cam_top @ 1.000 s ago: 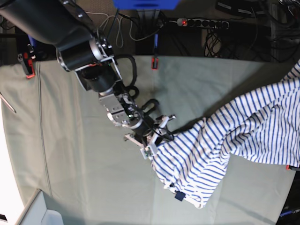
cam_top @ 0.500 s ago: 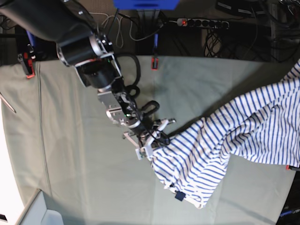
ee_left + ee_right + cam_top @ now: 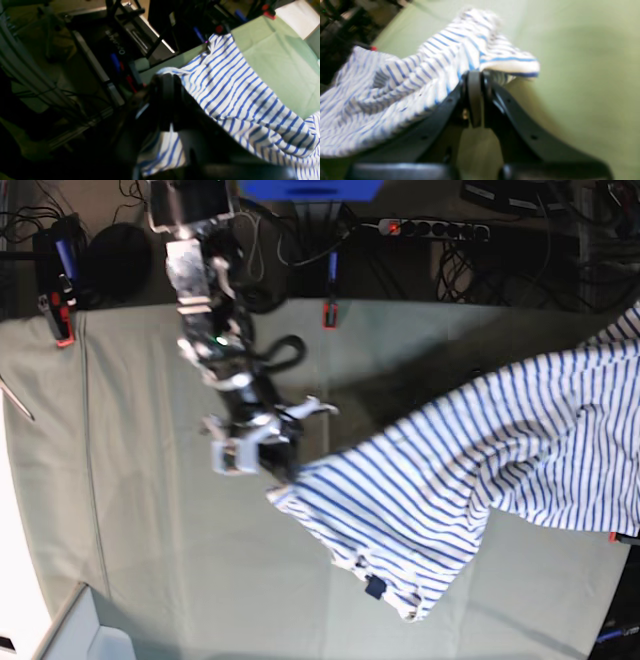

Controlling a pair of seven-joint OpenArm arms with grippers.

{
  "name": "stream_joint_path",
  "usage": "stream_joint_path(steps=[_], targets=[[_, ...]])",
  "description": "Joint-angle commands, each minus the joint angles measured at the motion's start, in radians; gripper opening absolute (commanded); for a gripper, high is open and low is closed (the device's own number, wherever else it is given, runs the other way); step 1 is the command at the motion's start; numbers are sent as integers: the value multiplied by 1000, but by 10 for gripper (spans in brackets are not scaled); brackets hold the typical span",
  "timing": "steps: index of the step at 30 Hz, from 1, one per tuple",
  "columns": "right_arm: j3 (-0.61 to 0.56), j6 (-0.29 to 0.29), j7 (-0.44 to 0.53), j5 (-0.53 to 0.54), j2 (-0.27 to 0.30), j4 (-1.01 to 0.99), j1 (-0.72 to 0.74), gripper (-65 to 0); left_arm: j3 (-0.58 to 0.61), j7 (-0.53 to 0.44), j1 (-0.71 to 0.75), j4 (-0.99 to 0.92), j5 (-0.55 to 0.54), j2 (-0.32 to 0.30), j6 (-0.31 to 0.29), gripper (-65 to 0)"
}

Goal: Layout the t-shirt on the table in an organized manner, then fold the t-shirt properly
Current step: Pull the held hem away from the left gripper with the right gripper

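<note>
- The t-shirt (image 3: 470,470) is stretched across the right half of the tabletop (image 3: 130,510), its far end reaching past the right edge of the base view.
- An edge of the t-shirt is pinched between the pressed-together jaws of the right gripper (image 3: 475,75).
- Another part of the striped fabric is clamped in the left gripper (image 3: 166,82), jaws pressed together.
- A dark label patch (image 3: 375,587) is seen near the shirt's lower hem.
</note>
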Motion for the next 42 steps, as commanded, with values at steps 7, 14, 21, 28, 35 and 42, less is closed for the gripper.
stream_joint_path(steps=[7,14,21,28,35,42], targets=[[201,-15,41,9,16,286,-251,-650,103,-30,1,60,-2,-11,-4,-650],[236,-12,31,7,61,271,-333,-650,131,-30,2,49,-2,22,-4,-650],[73,-12,-170,9,171,246,-213,-520,129,-30,8,49,-2,22,-4,-650],[53,-12,-325,9,118,90,42,-287,125,-32,24,50,-2,42,-4,-650],[49,-12,-325,9,101,-243,280,-292,123,-32,25,52,-2,69,-4,-650],[49,-10,-321,9,101,-507,398,-292,123,-32,36,47,-2,69,-4,-650]])
